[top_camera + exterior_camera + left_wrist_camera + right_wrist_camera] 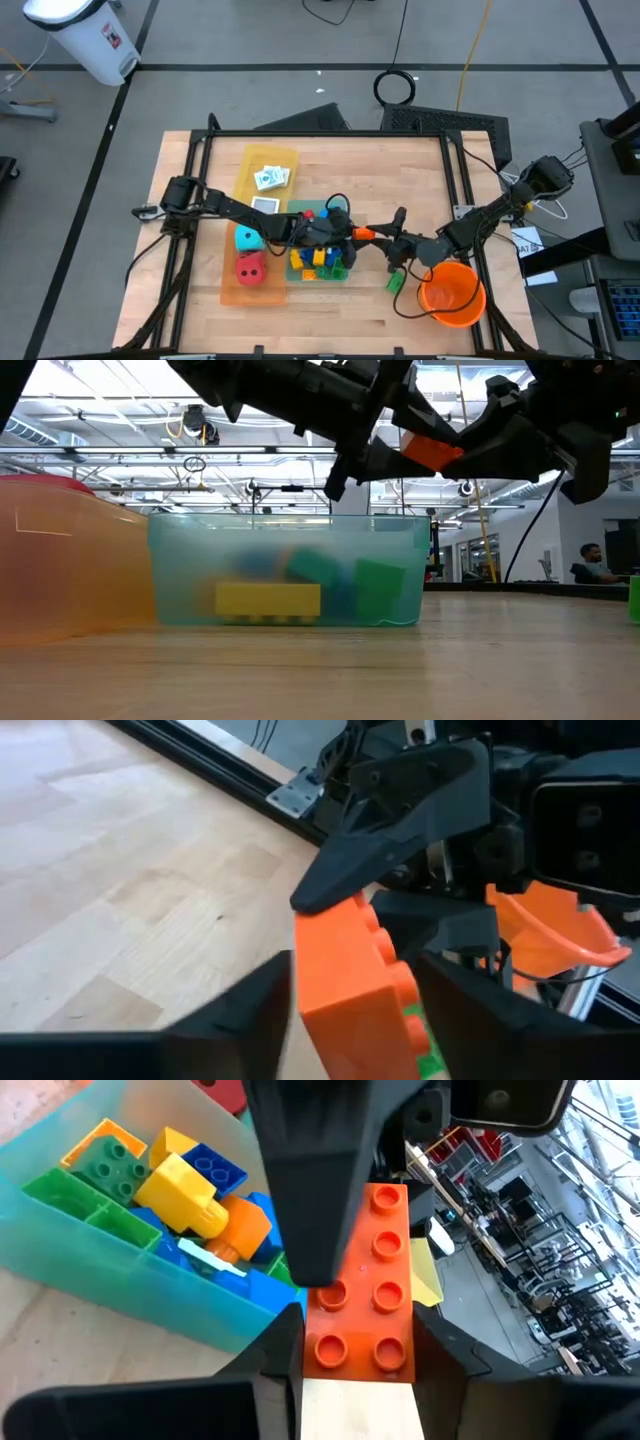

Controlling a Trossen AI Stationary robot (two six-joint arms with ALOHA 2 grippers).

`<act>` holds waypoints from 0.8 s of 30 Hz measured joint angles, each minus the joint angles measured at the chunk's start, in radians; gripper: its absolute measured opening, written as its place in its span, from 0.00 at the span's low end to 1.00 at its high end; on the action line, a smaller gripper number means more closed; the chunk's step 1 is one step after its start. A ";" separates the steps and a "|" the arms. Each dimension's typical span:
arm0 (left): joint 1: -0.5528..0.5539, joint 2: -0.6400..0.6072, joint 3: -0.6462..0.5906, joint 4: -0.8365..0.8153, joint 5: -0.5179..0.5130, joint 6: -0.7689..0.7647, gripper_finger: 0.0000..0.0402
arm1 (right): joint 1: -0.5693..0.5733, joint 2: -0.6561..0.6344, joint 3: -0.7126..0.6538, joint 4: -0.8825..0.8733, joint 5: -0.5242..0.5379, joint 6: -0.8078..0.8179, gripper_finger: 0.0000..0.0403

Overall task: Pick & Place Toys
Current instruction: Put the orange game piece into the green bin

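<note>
An orange brick [362, 233] hangs in the air just right of the teal tray [345, 272], which holds several bricks. My left gripper [352, 970] reaches in from the left and my right gripper [358, 1342] from the right. My right is shut on this brick [432, 452] and my left is closing on it, end to end. A teal die [247, 240] and a red die [250, 268] sit in the orange tray [232, 292]. White cards [270, 178] lie in the yellow tray [285, 158]. My left gripper has the orange brick between its two fingers, one finger [300, 1200] over the studded top [400, 982] and the other by the opposite face. The fingers come about level from the table's left and lie along the brick, which is clear of the table. My right gripper pinches the brick's two long sides [306, 1352] between its fingers at the end nearer the table's right. Its fingers [400, 810] come about level from the right, along the brick. The studded face [385, 1295] is turned toward the wrist camera.
An orange bucket [452, 293] stands at the right, under my right arm. A green brick [396, 282] lies on the table beside it. Bare wood lies along the table's near edge and far right.
</note>
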 joint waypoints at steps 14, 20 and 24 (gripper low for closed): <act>0.013 0.000 0.001 -0.004 0.029 0.006 0.24 | 0.000 0.000 0.000 -0.002 0.000 0.081 0.31; 0.008 -0.078 -0.045 -0.048 -0.006 0.048 0.24 | 0.000 -0.015 0.003 -0.003 0.004 0.178 0.42; -0.007 -0.182 -0.156 -0.034 -0.094 0.040 0.24 | 0.002 -0.054 0.000 -0.062 -0.006 0.216 0.46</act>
